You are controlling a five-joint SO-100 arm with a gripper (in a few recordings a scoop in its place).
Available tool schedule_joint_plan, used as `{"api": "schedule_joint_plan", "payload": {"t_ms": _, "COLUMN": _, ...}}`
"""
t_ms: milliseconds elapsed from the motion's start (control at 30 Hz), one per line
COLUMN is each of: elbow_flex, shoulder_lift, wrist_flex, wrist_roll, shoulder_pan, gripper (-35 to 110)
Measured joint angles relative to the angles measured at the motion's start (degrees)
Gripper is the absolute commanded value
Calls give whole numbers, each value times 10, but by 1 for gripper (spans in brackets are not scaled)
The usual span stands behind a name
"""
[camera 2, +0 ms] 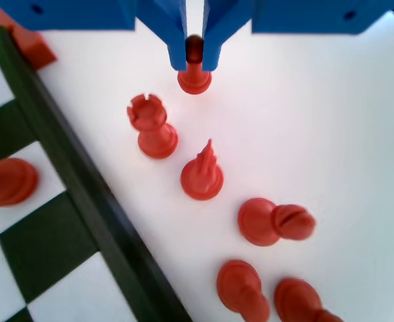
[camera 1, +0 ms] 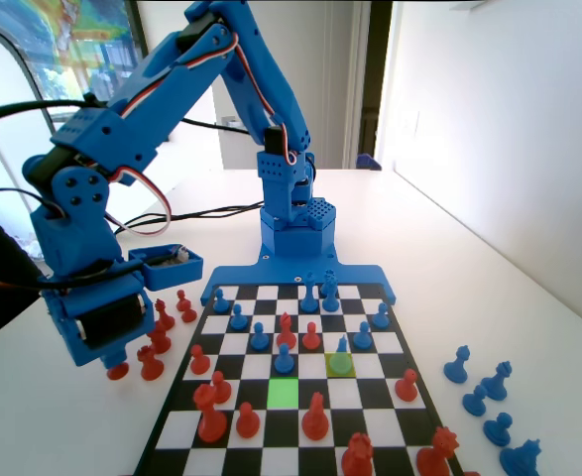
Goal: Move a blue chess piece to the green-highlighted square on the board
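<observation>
No writing can be read. The pincer [camera 2: 194,59] is nearly closed, pinching the head of a red pawn [camera 2: 194,79] standing on the white bench [camera 2: 317,134], beside the board [camera 2: 82,201].

Gripper [camera 2: 194,57] around red pawn [camera 2: 194,75] off-board

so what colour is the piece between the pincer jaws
Red. The small piece sits between the blue pincer jaws, off the board on the white table; clearest in the wrist view.
</observation>
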Motion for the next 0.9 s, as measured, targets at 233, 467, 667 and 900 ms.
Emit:
{"api": "schedule_joint_plan", "payload": {"t_ms": 233, "elbow_flex": 25, "shoulder_lift": -1, "wrist_flex": -22, "wrist_roll": -6, "shoulder_pan": -4, "gripper": 7}}
{"api": "schedule_joint_plan", "payload": {"t_ms": 467, "elbow_flex": 34, "shoulder_lift": -1, "wrist_flex": -21, "wrist_roll": -6, "shoulder_pan": -4, "gripper": 11}}
{"api": "schedule_joint_plan", "payload": {"t_ms": 667, "elbow_flex": 34, "shoulder_lift": 0, "wrist_flex": -4, "wrist_roll": -6, "shoulder_pan": -4, "gripper": 12}}
{"api": "schedule_joint_plan", "payload": {"t_ms": 900, "elbow_flex": 22, "shoulder_lift": 64, "wrist_flex": 97, "wrist_roll": -6, "shoulder_pan": -4, "gripper": 11}}
